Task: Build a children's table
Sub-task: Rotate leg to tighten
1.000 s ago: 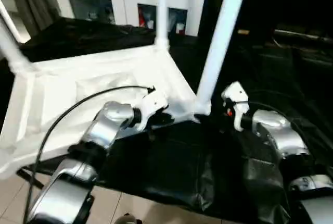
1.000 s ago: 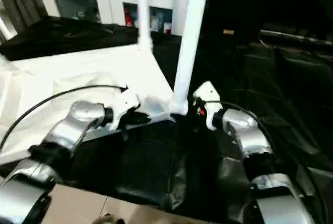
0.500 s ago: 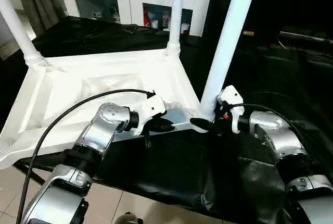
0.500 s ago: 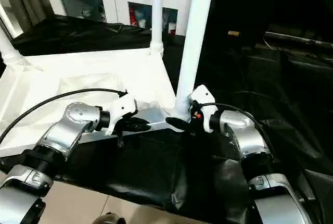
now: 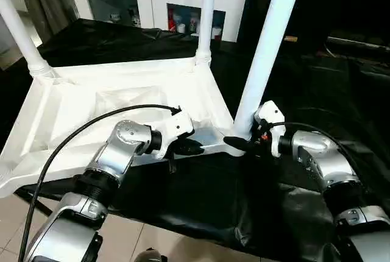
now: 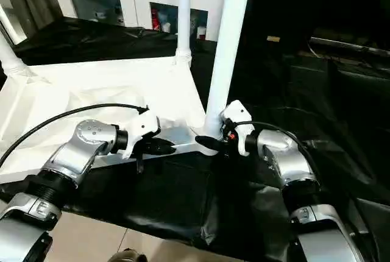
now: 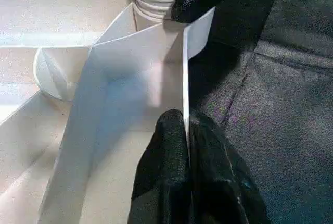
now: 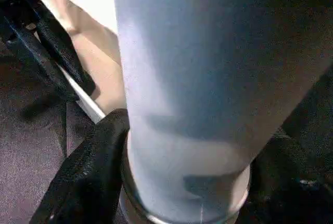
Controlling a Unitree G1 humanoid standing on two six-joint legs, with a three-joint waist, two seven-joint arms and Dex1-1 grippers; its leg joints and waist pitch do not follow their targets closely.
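- Table top [image 5: 122, 100] lies upside down on the black-covered bench [image 5: 201, 201]. Legs stand in its corner sockets; the near-right leg [image 5: 268, 42] rises at the corner nearest the right arm.
- Left gripper [image 7: 187, 146] is clamped tight on the top's thin near-edge wall, steadying it, unchanged.
- Right gripper [image 5: 244, 144] has narrowed from wide open over the last second; its fingers [image 8: 88, 177] now bracket that leg's base collar. Full grip not confirmed.
- Judgement: the leg is about to be seized for seating or tightening.
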